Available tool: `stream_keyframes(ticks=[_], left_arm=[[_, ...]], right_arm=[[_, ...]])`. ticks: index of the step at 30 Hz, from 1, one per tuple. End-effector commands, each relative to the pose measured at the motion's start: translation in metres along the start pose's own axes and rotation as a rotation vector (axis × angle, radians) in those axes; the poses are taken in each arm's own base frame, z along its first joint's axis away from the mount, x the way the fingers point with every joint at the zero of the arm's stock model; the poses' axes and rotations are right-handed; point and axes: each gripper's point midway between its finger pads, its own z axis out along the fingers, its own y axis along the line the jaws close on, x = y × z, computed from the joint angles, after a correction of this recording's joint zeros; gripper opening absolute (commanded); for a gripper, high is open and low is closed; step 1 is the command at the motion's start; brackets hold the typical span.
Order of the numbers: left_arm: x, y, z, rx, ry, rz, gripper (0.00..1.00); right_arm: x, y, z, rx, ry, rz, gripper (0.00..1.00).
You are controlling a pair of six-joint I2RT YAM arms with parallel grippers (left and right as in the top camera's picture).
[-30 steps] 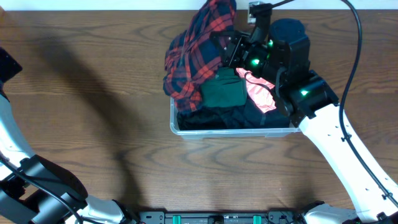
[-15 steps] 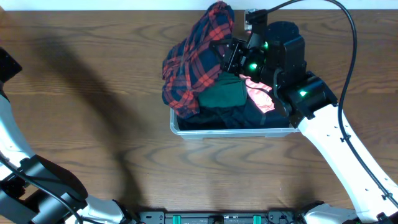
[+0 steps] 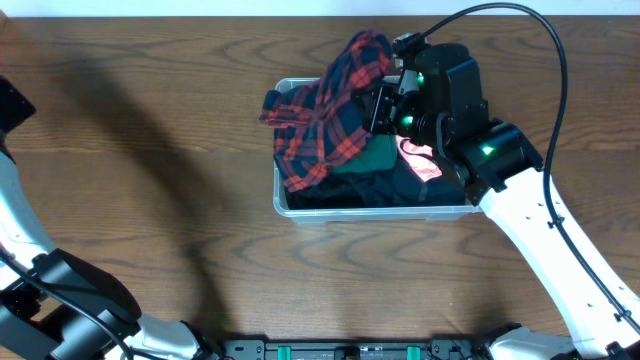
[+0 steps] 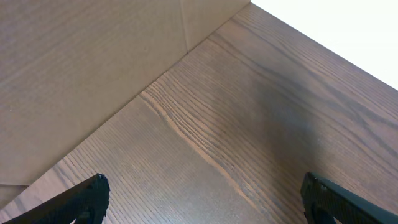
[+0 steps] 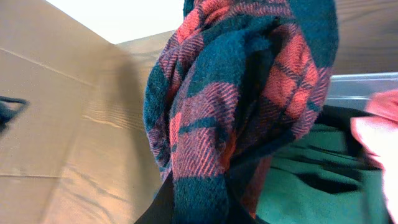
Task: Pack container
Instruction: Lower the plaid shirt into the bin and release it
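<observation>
container [image 3: 380,212], the clear plastic tub, sits at about 1 o'clock from the centre of the wooden table [image 3: 150,150] in the overhead view, its long axis running 9 to 3. the right claw [image 3: 385,100] hangs over the tub's 12 o'clock rim, pinched narrow on a plaid flannel shirt [image 3: 325,130]. the shirt trails from the claw toward 8 o'clock and laps the tub's 9 o'clock wall. a green garment [image 3: 375,155], a pink garment [image 3: 420,162] and dark clothing [image 3: 370,190] lie inside. i judge the shirt needs carrying toward 4 o'clock and down, and the right arm is far nearer than the left.

left wrist view: the left claw [image 4: 205,202] gapes wide over bare table, holding nothing, container out of sight.

right wrist view: the plaid bunches just above the fingers, with the container rim [image 5: 367,84] at 3 o'clock and the green cloth at 4.
</observation>
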Motion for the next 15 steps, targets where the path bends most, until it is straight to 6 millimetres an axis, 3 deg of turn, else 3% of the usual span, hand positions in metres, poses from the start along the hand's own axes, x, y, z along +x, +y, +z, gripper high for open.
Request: stream_keyframes(ticks=[1,15], left_arm=[[-0.004,0.002,-0.002,-0.007,-0.009,-0.014,0.98],[-0.004,0.002,-0.002,-0.007,-0.009,-0.014,0.98]], right_arm=[[-0.004,-0.006,-0.005,0.053,-0.021,-0.102,0.01],[0.009,-0.052,-0.013,0.285,0.035,-0.25,0.01]])
